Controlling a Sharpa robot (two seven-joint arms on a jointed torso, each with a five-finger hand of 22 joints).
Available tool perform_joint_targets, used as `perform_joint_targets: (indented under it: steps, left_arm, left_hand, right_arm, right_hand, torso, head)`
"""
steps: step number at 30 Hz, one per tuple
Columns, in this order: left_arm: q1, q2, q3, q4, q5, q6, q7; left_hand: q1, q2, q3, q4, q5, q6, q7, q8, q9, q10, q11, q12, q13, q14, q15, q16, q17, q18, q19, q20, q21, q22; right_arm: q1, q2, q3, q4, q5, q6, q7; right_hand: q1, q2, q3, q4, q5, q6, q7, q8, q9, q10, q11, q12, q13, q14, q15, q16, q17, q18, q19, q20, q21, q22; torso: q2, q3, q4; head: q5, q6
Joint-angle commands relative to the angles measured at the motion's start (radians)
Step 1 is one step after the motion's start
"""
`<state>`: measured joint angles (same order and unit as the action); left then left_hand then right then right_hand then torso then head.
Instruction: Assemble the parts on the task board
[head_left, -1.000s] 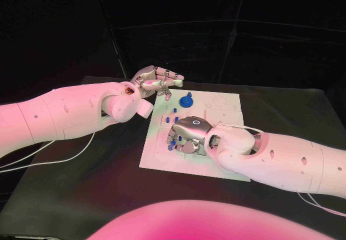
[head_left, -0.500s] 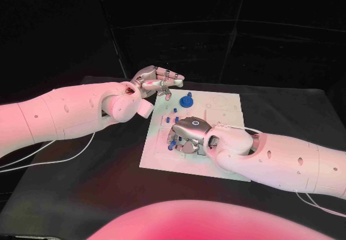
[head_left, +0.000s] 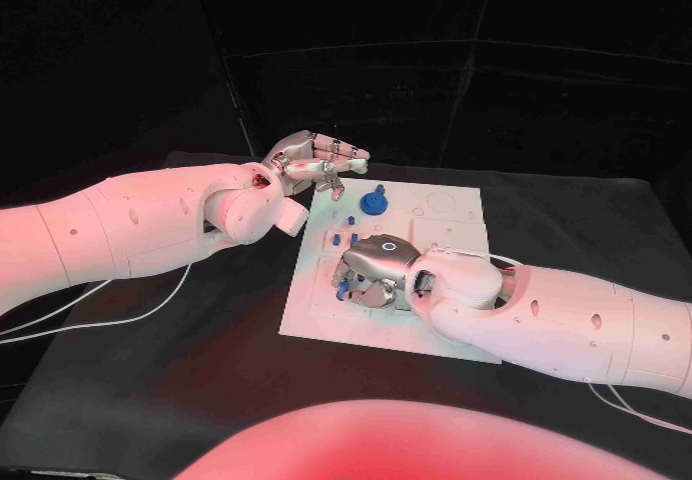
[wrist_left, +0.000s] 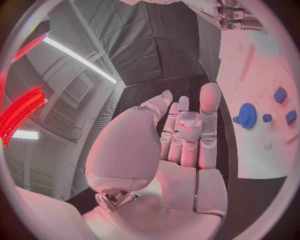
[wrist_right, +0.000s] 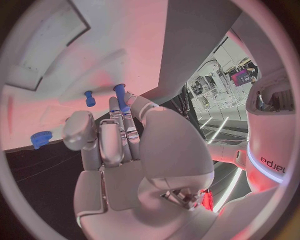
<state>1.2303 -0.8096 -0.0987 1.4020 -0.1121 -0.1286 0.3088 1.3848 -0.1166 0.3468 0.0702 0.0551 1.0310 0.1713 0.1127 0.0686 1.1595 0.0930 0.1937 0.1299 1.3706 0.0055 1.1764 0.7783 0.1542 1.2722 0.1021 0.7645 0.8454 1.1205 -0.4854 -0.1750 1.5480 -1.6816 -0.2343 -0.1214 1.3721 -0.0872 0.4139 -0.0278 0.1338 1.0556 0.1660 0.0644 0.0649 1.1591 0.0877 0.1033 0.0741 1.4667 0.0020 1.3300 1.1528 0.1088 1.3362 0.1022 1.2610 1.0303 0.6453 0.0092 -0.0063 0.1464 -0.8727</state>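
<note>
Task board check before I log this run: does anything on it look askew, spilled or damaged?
Nothing stands out. The task board lies flat and looks intact, a blue gear on it. The right robot hand is down among small blue pegs, and the left robot hand is beside the board, holding nothing.

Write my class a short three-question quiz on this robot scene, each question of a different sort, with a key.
1. True or false: the left hand rests on the white rectangular task board.
2. Multiple choice: the round blue toothed gear is (A) held in the left hand, (B) on the board's far part, (C) on the black table off the board.
3. Fill in: in the right wrist view, the right hand's fingers touch a blue ____.

Key: 1 false, it hovers over the board's far left corner, holding nothing. 2 B. 3 peg.
</note>
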Motion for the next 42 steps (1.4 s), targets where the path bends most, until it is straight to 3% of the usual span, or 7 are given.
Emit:
perform_joint_targets:
  steps: [1,13,24,32,38,39,42]
  left_arm:
    - [0.002,0.000,0.001,0.002,0.004,0.008,0.004]
    - [0.003,0.001,0.001,0.001,0.004,0.009,0.003]
    - [0.002,0.000,0.001,0.000,0.004,0.010,0.002]
    - [0.002,-0.001,0.001,-0.010,0.004,0.010,0.001]
    - [0.001,0.003,-0.002,-0.022,0.004,0.009,0.003]
    - [0.001,0.003,-0.003,-0.023,0.004,0.009,0.003]
    - [0.000,0.004,-0.006,-0.027,0.004,0.009,0.004]
  left_hand:
    - [0.001,0.008,-0.002,-0.003,-0.001,-0.006,0.000,0.000,-0.001,-0.007,0.000,0.006,0.001,-0.007,0.001,0.000,-0.001,0.011,-0.004,0.005,-0.002,-0.001]
    - [0.003,0.010,-0.002,-0.004,-0.001,-0.006,0.000,0.001,0.000,-0.007,0.000,0.008,0.002,-0.007,0.001,0.001,0.000,0.011,-0.003,0.005,-0.003,-0.002]
    - [0.003,0.010,-0.002,-0.004,-0.001,-0.006,0.000,0.001,0.000,-0.007,0.000,0.008,0.002,-0.007,0.001,0.001,0.000,0.011,-0.003,0.005,-0.003,-0.002]
    - [0.003,0.010,-0.002,-0.004,-0.001,-0.006,0.000,0.001,0.000,-0.007,0.000,0.008,0.002,-0.007,0.001,0.001,0.000,0.011,-0.003,0.005,-0.003,-0.002]
    - [0.003,0.010,-0.002,-0.004,-0.001,-0.006,0.000,0.001,0.000,-0.008,0.000,0.008,0.002,-0.007,0.001,0.001,-0.001,0.011,-0.003,0.005,-0.003,-0.001]
    - [0.004,0.011,-0.002,-0.004,-0.001,-0.006,0.000,0.001,0.000,-0.008,0.000,0.008,0.002,-0.007,0.001,0.001,-0.001,0.011,-0.003,0.005,-0.002,-0.001]
    - [0.004,0.011,-0.002,-0.004,-0.001,-0.006,0.000,0.001,0.000,-0.008,0.000,0.008,0.002,-0.007,0.001,0.001,-0.001,0.011,-0.002,0.005,-0.002,-0.001]
  right_arm:
    - [-0.001,0.002,-0.002,-0.004,-0.004,0.035,-0.005]
    - [-0.002,0.000,-0.002,-0.002,0.002,-0.051,0.012]
    - [-0.004,-0.041,-0.002,0.035,0.035,-0.186,0.051]
    - [0.007,-0.177,0.000,0.134,0.174,-0.318,0.123]
    - [0.045,-0.301,0.000,0.187,0.450,-0.329,0.158]
    - [0.048,-0.316,0.000,0.192,0.472,-0.329,0.159]
    - [0.058,-0.382,0.000,0.214,0.535,-0.320,0.164]
  right_hand:
    - [-0.022,-0.028,-0.009,0.009,0.000,-0.039,0.005,-0.005,-0.002,-0.045,0.017,-0.023,-0.009,0.025,0.012,-0.010,-0.015,-0.002,-0.010,0.009,-0.009,-0.013]
    - [-0.025,-0.039,-0.027,0.007,0.000,-0.087,0.002,-0.003,0.000,-0.091,0.021,-0.029,-0.009,0.019,0.017,-0.023,-0.037,0.001,-0.012,0.020,-0.014,-0.020]
    - [-0.029,-0.048,-0.084,0.004,0.015,-0.130,-0.001,0.000,0.002,-0.175,0.027,-0.025,-0.008,0.011,0.021,-0.044,-0.071,0.007,-0.025,0.024,-0.038,-0.055]
    - [-0.029,-0.041,-0.119,0.007,0.022,-0.130,0.007,0.003,0.004,-0.159,0.025,0.012,-0.004,0.006,0.020,-0.059,-0.093,0.010,-0.032,0.023,-0.054,-0.077]
    - [-0.045,-0.018,-0.139,0.028,0.042,-0.075,0.018,0.026,0.013,-0.074,0.023,0.076,0.010,0.003,0.019,-0.073,-0.110,0.019,-0.052,0.024,-0.089,-0.126]
    - [-0.048,-0.016,-0.140,0.031,0.046,-0.069,0.016,0.028,0.014,-0.054,0.018,0.088,0.015,0.006,0.016,-0.066,-0.099,0.018,-0.048,0.022,-0.084,-0.120]
    - [-0.052,-0.011,-0.154,0.040,0.083,-0.017,-0.020,0.056,0.024,0.081,-0.022,0.187,0.068,0.032,-0.016,-0.006,-0.011,0.002,0.004,-0.003,-0.021,-0.024]
  torso:
    - [-0.001,0.0002,0.0000]
    - [-0.001,0.0008,-0.0007]
    - [-0.003,0.0004,-0.0016]
    - [-0.013,0.0002,-0.0086]
    - [-0.024,0.0008,-0.0120]
    - [-0.026,0.0009,-0.0144]
    - [-0.031,0.0010,-0.0200]
  head:
    - [0.001,0.000]
    - [-0.002,0.000]
    - [-0.009,0.000]
    - [-0.017,0.004]
    - [-0.033,0.011]
    - [-0.035,0.012]
    - [-0.042,0.015]
